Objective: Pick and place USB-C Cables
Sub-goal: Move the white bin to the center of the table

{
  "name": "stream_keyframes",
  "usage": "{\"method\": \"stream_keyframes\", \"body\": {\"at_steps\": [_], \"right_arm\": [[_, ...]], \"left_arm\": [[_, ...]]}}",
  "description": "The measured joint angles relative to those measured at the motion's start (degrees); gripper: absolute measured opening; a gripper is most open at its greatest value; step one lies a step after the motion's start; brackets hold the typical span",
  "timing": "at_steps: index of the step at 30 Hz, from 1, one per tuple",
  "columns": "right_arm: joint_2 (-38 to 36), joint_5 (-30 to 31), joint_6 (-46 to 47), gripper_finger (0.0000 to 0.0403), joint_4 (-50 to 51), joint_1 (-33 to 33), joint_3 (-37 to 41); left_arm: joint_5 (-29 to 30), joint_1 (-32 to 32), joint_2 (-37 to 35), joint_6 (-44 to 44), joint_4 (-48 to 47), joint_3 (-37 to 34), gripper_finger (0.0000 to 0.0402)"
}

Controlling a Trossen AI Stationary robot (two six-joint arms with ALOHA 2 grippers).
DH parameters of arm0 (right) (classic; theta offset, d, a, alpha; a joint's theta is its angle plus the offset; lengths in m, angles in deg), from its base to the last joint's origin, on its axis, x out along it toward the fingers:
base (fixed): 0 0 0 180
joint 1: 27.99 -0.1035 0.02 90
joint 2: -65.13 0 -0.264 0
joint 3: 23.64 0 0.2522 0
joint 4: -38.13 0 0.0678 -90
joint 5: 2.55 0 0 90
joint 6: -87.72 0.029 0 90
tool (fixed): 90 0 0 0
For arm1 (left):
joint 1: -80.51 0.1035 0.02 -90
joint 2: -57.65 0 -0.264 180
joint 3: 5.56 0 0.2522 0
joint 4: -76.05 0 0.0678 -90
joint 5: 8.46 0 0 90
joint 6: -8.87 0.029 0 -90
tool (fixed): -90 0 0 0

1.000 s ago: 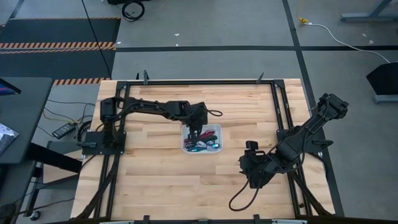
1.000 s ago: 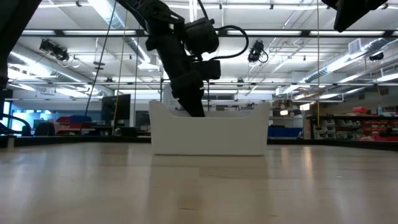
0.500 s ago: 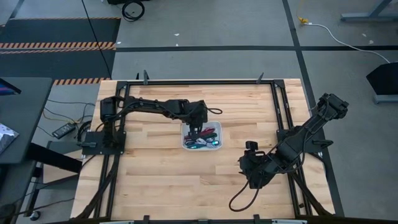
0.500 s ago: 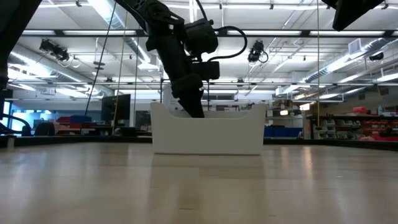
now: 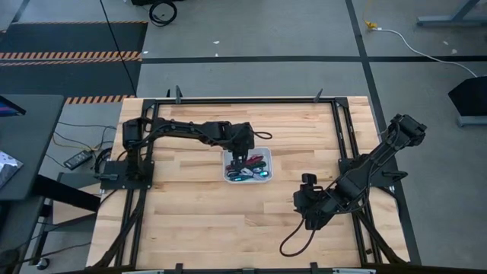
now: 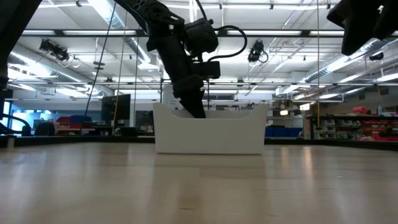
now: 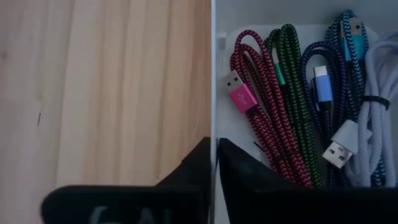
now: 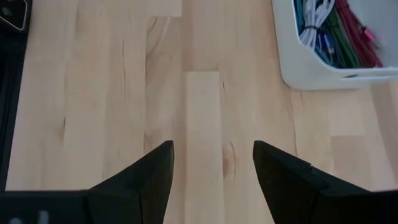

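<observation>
a white tray [image 5: 227,180] sits mid-way on the wooden table [image 5: 190,221].

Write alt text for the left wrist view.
The left gripper pinches the white tray's wall, one finger outside over the wooden table. Inside lie bundled cables: pinkish red, green, purple, teal, silver-grey.

USB-C cables [image 7: 298,106] lie bundled side by side inside the white tray [image 5: 228,176], all braided. Pinkish red lies nearest the tray wall, then green, purple, teal and silver-grey, connectors exposed.
</observation>
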Motion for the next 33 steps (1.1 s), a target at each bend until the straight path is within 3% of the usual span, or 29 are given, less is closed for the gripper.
{"method": "stream_keyframes", "body": {"at_steps": [13, 33], "right_arm": [[0.0, -0.02, -0.41, 0.0226, -0.84, 0.0, 0.12], [0.0, -0.06, 0.25, 0.0226, -0.86, -0.51, 0.12]], "left_arm": [[0.76, -0.52, -0.04, -1.48, -0.01, -0.02, 0.011], [4.95, -0.4, -0.04, 3.04, -0.24, -0.02, 0.0119]]}}
